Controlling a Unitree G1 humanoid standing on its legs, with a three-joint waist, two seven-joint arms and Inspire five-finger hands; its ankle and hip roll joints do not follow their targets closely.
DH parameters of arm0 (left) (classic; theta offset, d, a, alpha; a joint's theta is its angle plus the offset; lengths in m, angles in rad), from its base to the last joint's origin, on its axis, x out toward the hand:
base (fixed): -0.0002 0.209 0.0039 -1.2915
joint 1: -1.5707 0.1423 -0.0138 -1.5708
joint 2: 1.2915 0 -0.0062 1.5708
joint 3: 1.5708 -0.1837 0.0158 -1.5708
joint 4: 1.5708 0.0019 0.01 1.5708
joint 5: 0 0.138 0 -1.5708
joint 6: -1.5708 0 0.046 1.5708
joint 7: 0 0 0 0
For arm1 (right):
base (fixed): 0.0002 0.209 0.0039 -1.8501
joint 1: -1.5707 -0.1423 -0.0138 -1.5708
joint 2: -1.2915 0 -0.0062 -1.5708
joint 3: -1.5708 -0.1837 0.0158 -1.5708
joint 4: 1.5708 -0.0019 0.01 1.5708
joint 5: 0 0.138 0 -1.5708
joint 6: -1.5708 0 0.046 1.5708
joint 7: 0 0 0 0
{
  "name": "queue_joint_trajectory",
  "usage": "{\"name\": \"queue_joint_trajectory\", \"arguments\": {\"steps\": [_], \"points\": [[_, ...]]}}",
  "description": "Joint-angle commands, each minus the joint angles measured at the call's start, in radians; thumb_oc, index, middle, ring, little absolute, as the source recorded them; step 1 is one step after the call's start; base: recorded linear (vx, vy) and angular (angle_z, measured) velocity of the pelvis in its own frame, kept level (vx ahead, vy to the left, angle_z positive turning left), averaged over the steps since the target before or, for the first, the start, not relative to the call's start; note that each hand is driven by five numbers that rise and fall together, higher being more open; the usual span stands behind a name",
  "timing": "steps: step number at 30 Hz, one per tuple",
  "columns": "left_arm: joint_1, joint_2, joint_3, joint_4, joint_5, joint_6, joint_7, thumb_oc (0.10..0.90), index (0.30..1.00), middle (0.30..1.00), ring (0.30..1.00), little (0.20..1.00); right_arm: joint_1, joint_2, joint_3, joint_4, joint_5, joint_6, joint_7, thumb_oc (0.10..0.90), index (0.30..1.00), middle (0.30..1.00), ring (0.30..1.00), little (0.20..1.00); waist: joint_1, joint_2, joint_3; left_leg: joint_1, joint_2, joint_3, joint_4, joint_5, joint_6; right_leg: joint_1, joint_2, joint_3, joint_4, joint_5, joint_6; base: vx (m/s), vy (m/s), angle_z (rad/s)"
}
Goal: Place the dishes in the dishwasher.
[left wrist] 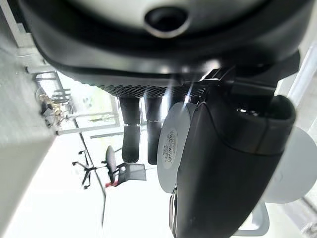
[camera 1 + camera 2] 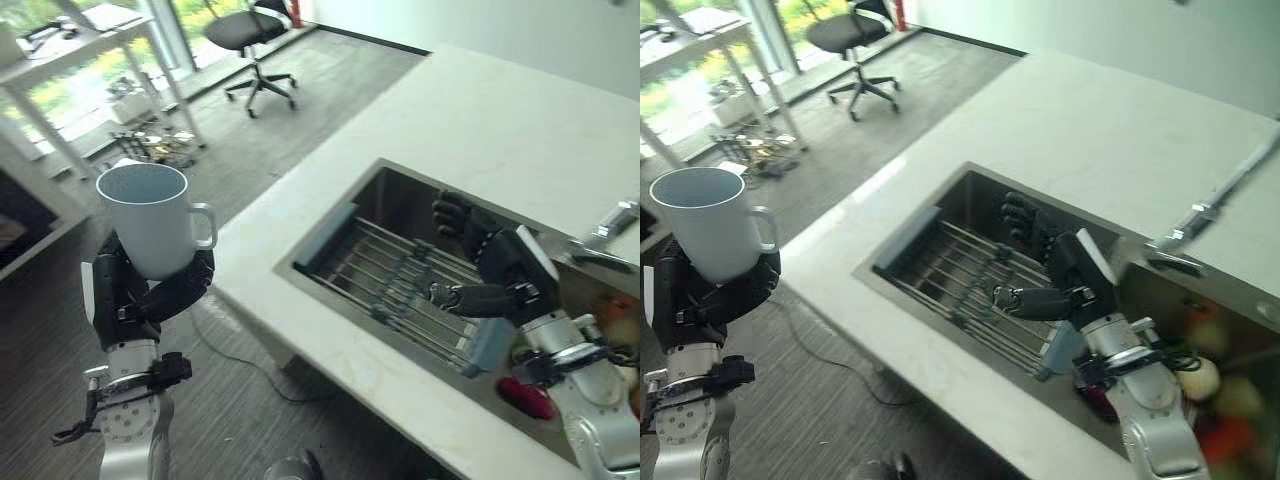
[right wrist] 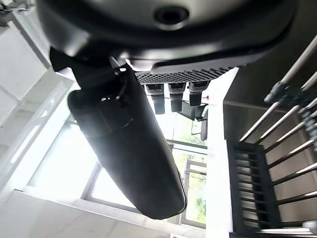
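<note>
A pale blue mug (image 2: 150, 215) with a handle on its right stands upright in my left hand (image 2: 140, 295), out over the floor to the left of the counter. The fingers and thumb curl round its lower body; the mug's base (image 1: 171, 148) shows past the thumb in the left wrist view. My right hand (image 2: 495, 270) hovers over the wire rack (image 2: 400, 285) that lies in the steel sink (image 2: 330, 235), fingers straight and thumb pointing left, holding nothing.
The white countertop (image 2: 480, 120) surrounds the sink, with a tap (image 2: 610, 225) at the right. Red and other coloured items (image 2: 1210, 390) lie in the sink's right part. An office chair (image 2: 250, 40) and a white table (image 2: 80, 50) stand on the grey floor beyond.
</note>
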Motion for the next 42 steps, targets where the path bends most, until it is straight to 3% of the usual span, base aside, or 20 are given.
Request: {"name": "queue_joint_trajectory", "arguments": {"steps": [1, 5, 8, 12, 13, 14, 15, 16, 18, 22, 29, 42], "points": [[-0.040, 0.091, 0.060, -0.108, -0.057, -0.190, -0.009, 0.400, 0.300, 0.300, 0.300, 0.300, -0.109, 0.048, -0.031, -0.053, 0.027, -0.146, -0.030, 0.800, 0.900, 0.900, 0.900, 0.900, -0.020, -0.029, -0.105, 0.053, 0.152, -0.051, 0.142, -0.196, -0.139, -0.080, 0.147, 0.014, -0.169, 0.027, 0.042, -0.08, 0.277, 1.78], [-0.046, 0.090, 0.057, -0.116, -0.060, -0.198, -0.025, 0.400, 0.300, 0.300, 0.300, 0.300, -0.111, 0.070, -0.030, -0.056, 0.009, -0.148, -0.049, 0.800, 0.900, 0.900, 0.900, 0.900, -0.013, -0.018, -0.106, 0.036, 0.132, -0.085, 0.142, -0.225, -0.145, -0.086, 0.101, -0.020, -0.169, 0.079, 0.074, -0.05, 0.333, 0.88], [-0.052, 0.089, 0.059, -0.139, -0.059, -0.183, -0.019, 0.400, 0.300, 0.300, 0.300, 0.300, -0.096, 0.112, -0.017, -0.071, -0.015, -0.151, -0.038, 0.800, 0.900, 0.900, 0.900, 0.900, 0.008, -0.019, -0.099, 0.017, 0.086, -0.136, 0.142, -0.248, -0.127, -0.088, 0.042, -0.037, -0.169, 0.168, 0.106, 0.02, 0.416, 0.24], [-0.067, 0.090, 0.064, -0.162, -0.042, -0.153, 0.015, 0.400, 0.300, 0.300, 0.300, 0.300, -0.088, 0.137, 0.005, -0.089, -0.031, -0.141, -0.023, 0.800, 0.900, 0.900, 0.900, 0.900, 0.023, -0.018, -0.092, -0.010, 0.045, -0.201, 0.142, -0.256, -0.101, -0.083, 0.033, -0.018, -0.169, 0.190, 0.105, 0.01, 0.312, 0.35], [-0.071, 0.092, 0.060, -0.162, -0.036, -0.149, 0.018, 0.400, 0.300, 0.300, 0.300, 0.300, -0.090, 0.138, 0.008, -0.090, -0.030, -0.138, -0.026, 0.800, 0.900, 0.900, 0.900, 0.900, 0.020, -0.018, -0.091, -0.014, 0.040, -0.216, 0.142, -0.255, -0.096, -0.086, 0.048, 0.006, -0.169, 0.182, 0.100, 0.03, 0.187, 0.69], [-0.085, 0.100, 0.042, -0.156, -0.027, -0.145, 0.028, 0.400, 0.300, 0.300, 0.300, 0.300, -0.086, 0.135, 0.009, -0.091, -0.027, -0.135, -0.039, 0.800, 0.900, 0.900, 0.900, 0.900, -0.001, -0.020, -0.087, -0.028, 0.022, -0.270, 0.142, -0.257, -0.081, -0.112, 0.110, 0.107, -0.169, 0.140, 0.084, 0.06, 0.101, 1.01], [-0.113, 0.108, 0.004, -0.127, -0.018, -0.151, 0.041, 0.400, 0.300, 0.300, 0.300, 0.300, -0.069, 0.118, -0.014, -0.077, -0.001, -0.142, -0.037, 0.800, 0.900, 0.900, 0.900, 0.900, -0.047, -0.036, -0.087, -0.068, -0.008, -0.343, 0.142, -0.225, -0.061, -0.154, 0.233, 0.294, -0.169, 0.051, 0.045, 0.07, 0.087, 1.98], [-0.120, 0.106, -0.014, -0.119, 0.009, -0.159, 0.086, 0.400, 0.300, 0.300, 0.300, 0.300, -0.069, 0.109, -0.020, -0.071, 0.014, -0.142, -0.014, 0.800, 0.900, 0.900, 0.900, 0.900, -0.054, -0.044, -0.093, -0.081, -0.016, -0.361, 0.142, -0.219, -0.061, -0.165, 0.252, 0.336, -0.169, 0.032, 0.045, 0.04, 0.065, 3.15], [-0.115, 0.105, -0.017, -0.113, 0.087, -0.184, 0.199, 0.400, 0.300, 0.300, 0.300, 0.300, -0.107, 0.106, 0.003, -0.057, 0.045, -0.131, 0.021, 0.800, 0.900, 0.900, 0.900, 0.900, -0.030, -0.058, -0.095, -0.084, -0.030, -0.366, 0.142, -0.229, -0.052, -0.174, 0.235, 0.334, -0.169, 0.065, 0.069, 0.03, 0.023, 2.60], [-0.098, 0.091, -0.005, -0.128, 0.105, -0.181, 0.224, 0.400, 0.300, 0.300, 0.300, 0.300, -0.127, 0.113, 0.040, -0.061, 0.033, -0.128, 0.003, 0.800, 0.900, 0.900, 0.900, 0.900, 0.009, -0.053, -0.102, -0.093, -0.027, -0.377, 0.142, -0.224, -0.053, -0.149, 0.230, 0.310, -0.169, 0.027, 0.065, 0.01, -0.062, -0.07], [-0.090, 0.098, 0.014, -0.129, 0.115, -0.159, 0.249, 0.400, 0.300, 0.300, 0.300, 0.300, -0.152, 0.119, 0.082, -0.058, 0.016, -0.114, -0.006, 0.800, 0.900, 0.900, 0.900, 0.900, 0.032, -0.043, -0.107, -0.084, -0.014, -0.368, 0.142, -0.226, -0.055, -0.120, 0.211, 0.260, -0.169, 0.010, 0.066, 0.04, -0.072, 0.13], [-0.040, 0.100, 0.023, -0.144, 0.119, -0.154, 0.254, 0.400, 0.300, 0.300, 0.300, 0.300, -0.120, 0.114, 0.088, -0.081, 0.041, -0.101, -0.002, 0.800, 0.900, 0.900, 0.900, 0.900, 0.025, -0.032, -0.115, -0.074, 0.005, -0.376, 0.142, -0.218, -0.074, -0.101, 0.241, 0.268, -0.169, -0.028, 0.050, 0.02, -0.090, 0.00]]}}
